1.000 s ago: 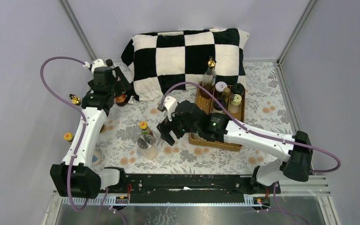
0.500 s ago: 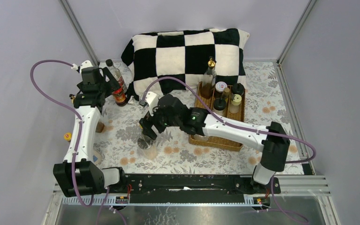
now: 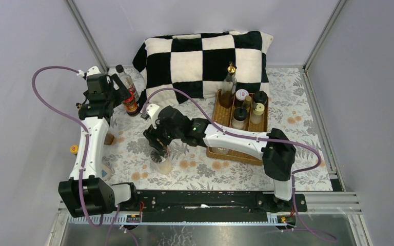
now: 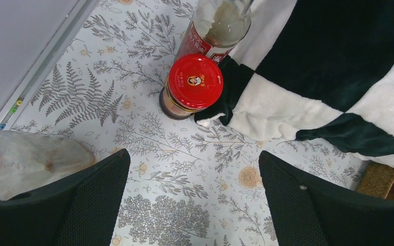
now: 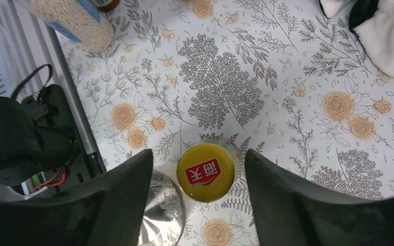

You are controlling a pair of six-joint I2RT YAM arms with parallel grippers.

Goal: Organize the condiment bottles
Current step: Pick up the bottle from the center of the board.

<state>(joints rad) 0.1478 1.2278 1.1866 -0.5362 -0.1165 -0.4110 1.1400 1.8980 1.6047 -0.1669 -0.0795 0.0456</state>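
Note:
A yellow-capped condiment bottle (image 5: 205,171) stands on the floral cloth, seen from straight above. My right gripper (image 5: 197,200) is open and straddles its cap, with a gap showing on both sides. In the top view that gripper (image 3: 158,146) hides the bottle. My left gripper (image 4: 192,205) is open over bare cloth, just short of a red-capped jar (image 4: 195,82) and a taller red-labelled bottle (image 4: 218,25). From above, the left gripper (image 3: 114,97) sits beside that black-capped bottle (image 3: 125,89). Several bottles stand in the wicker tray (image 3: 236,155), among them a tall gold-topped one (image 3: 229,84).
A silver-lidded clear jar (image 5: 159,215) stands against the yellow-capped bottle, under my right gripper's left finger. A checkered pillow (image 3: 205,56) lies at the back. A small gold-capped bottle (image 3: 74,149) stands at the left edge. A grain-filled jar (image 5: 77,18) lies nearby.
My right arm has swung left from beside the tray to over the yellow-capped bottle, its jaws narrowing. The left arm shifted left, uncovering the black-capped bottle.

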